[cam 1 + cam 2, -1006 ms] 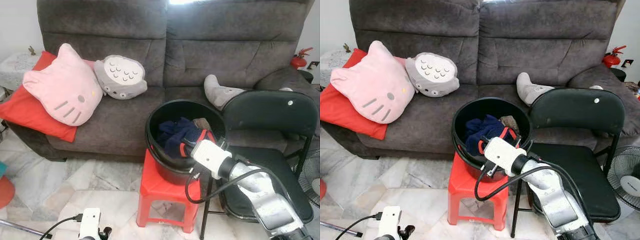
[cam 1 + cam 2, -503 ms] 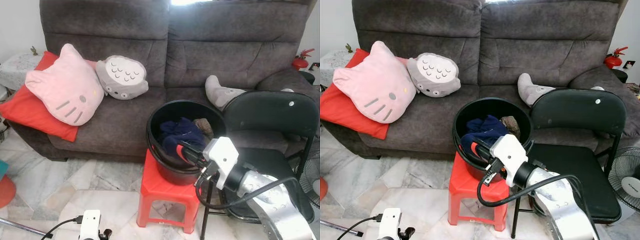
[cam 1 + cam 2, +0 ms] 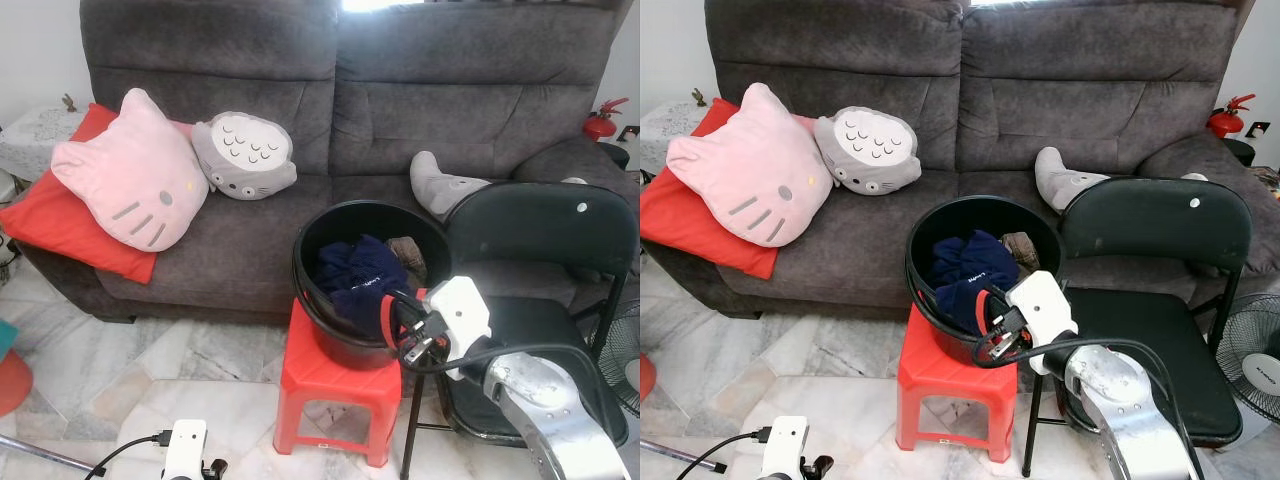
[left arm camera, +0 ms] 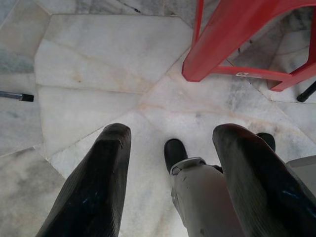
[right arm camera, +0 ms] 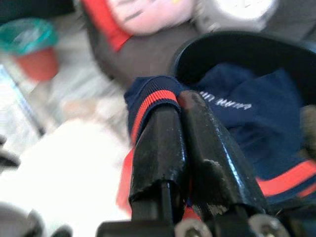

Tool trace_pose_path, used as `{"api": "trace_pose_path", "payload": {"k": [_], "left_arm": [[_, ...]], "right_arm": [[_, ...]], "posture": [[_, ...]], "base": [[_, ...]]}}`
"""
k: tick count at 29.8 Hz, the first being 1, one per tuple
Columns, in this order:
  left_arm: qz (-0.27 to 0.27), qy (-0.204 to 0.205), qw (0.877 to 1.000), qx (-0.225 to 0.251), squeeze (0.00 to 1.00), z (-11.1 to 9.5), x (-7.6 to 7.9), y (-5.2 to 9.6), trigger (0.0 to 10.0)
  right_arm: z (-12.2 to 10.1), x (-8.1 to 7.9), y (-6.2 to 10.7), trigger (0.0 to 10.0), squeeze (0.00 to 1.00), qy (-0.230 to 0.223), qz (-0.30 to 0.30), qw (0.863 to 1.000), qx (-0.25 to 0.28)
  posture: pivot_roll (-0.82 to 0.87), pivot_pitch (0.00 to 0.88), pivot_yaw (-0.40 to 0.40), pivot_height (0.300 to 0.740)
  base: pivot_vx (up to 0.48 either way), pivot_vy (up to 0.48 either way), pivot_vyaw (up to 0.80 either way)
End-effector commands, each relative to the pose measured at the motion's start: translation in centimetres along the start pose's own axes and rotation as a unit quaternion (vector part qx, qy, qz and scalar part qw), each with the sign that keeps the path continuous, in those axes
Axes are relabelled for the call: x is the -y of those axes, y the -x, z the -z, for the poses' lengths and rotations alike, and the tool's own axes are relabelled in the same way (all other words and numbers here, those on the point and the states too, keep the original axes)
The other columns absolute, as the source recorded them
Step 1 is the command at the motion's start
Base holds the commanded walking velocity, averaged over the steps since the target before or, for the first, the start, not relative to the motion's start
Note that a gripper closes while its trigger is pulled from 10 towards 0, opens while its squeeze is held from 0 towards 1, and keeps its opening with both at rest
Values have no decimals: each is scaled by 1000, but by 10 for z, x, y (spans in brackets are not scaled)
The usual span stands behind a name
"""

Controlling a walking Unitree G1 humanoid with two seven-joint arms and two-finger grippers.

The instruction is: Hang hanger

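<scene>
Grey fabric sofa [image 3: 400,110] behind round black bucket [image 3: 312,290] on red plastic stool [image 3: 335,385]. Right gripper [image 5: 180,106] clenched on navy red-striped garment [image 5: 247,123] at bucket rim. Left gripper [image 4: 170,140] released, near marble floor [image 4: 98,74].

A navy garment [image 3: 355,275] with white lettering and red stripes lies crumpled in the black bucket [image 3: 308,240] on the red stool [image 3: 312,375]. Its red-banded cuff is drawn over the bucket's near rim. The cuff is pinched between the closed fingers [image 5: 160,143] of the right gripper [image 5: 175,101].
</scene>
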State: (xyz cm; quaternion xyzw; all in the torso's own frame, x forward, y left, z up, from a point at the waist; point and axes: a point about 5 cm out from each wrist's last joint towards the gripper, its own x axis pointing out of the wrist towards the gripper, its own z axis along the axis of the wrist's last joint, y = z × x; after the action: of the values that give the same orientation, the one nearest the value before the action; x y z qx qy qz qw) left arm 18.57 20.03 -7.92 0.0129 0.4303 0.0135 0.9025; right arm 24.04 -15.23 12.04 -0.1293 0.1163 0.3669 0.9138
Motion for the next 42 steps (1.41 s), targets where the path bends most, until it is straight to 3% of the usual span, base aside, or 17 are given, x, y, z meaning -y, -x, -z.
{"api": "trace_pose_path", "payload": {"k": [1,6,16,19,32,42], "left_arm": [[-1,-6,1000,-17,0,5,-1,0,10000],[-1,-6,1000,-20,0,6,0,1,10000],[-2,-6,1000,-22,0,9,0,1,10000],[-2,-7,1000,-23,0,9,0,1,10000],[-2,-8,1000,-27,0,10,0,2,10000],[-1,-10,999,-31,0,12,0,2,10000]], "right_arm": [[0,-1,1,10000,0,4,-9,1000,-10],[22,2,1,10000,0,43,-6,996,-81],[27,-1,-9,10000,12,42,3,995,-89],[27,-1,-9,10000,1000,46,3,995,-89],[24,2,-3,10000,1000,61,1,994,-92],[27,-8,20,10000,1000,118,-98,976,-157]], "posture": [[-65,0,-6,740],[-68,0,-7,740],[-64,0,-8,740],[-63,0,-9,740],[-70,0,-7,740],[-80,2,-5,740]], "base": [[0,0,0],[0,0,0],[0,0,0],[0,0,0],[0,0,0],[0,0,0]]}}
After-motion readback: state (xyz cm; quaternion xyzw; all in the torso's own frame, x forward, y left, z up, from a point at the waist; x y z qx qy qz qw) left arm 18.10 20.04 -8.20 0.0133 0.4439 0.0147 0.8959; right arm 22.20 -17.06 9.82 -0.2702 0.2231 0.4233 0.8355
